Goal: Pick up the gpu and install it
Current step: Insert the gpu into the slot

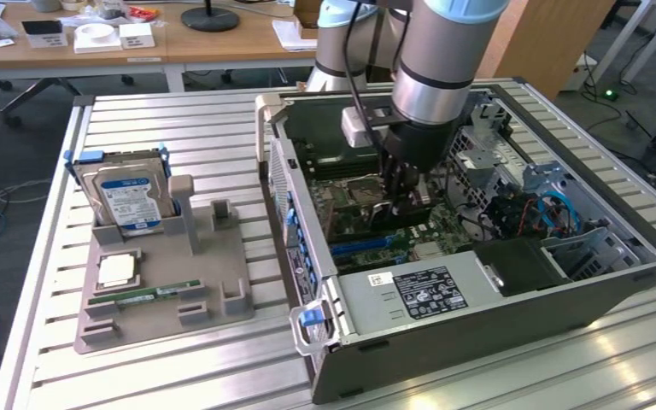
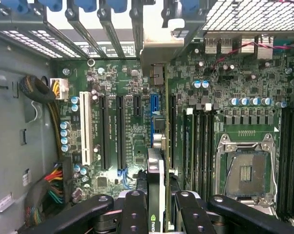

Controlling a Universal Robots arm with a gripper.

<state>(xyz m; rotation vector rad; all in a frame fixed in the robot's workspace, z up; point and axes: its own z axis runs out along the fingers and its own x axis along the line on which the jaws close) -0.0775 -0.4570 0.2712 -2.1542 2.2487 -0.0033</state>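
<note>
1. Exterior view: the arm reaches down into the open computer case [image 1: 465, 342], which lies on its side on the slatted table [image 1: 191, 367].
2. The gripper [image 1: 402, 201] is low inside the case, just above the green motherboard [image 1: 357, 213]. From this side I cannot tell how wide its jaws are or make out what they hold.
3. On the grey tray [image 1: 157, 320], towards the exterior view's left, are a hard drive [image 1: 129, 201], a processor chip [image 1: 117, 269] and a memory stick [image 1: 146, 295]. The upright holder [image 1: 185, 205] beside the drive is empty, so the pick-up looks done.
4. Wrist view: the gripper [image 2: 159, 209] is closed narrowly on the graphics card [image 2: 156, 170]. The card is seen edge-on between the black fingers [image 2: 135, 209], with a green logo showing on it.
5. The card points along the row of expansion slots, in line with the blue slot [image 2: 155, 105] on the motherboard [image 2: 113, 73]. The processor socket [image 2: 247, 170] is well off to one side.
6. A pale blurred metal piece [image 2: 161, 48] sits by the rear slot openings and is probably the card's bracket.
7. Judgement: the card has been carried over and lined up, and the work is at the seating stage. I cannot tell whether its edge is already in the slot. The jaws clamp it, so letting go is not yet done.
</note>
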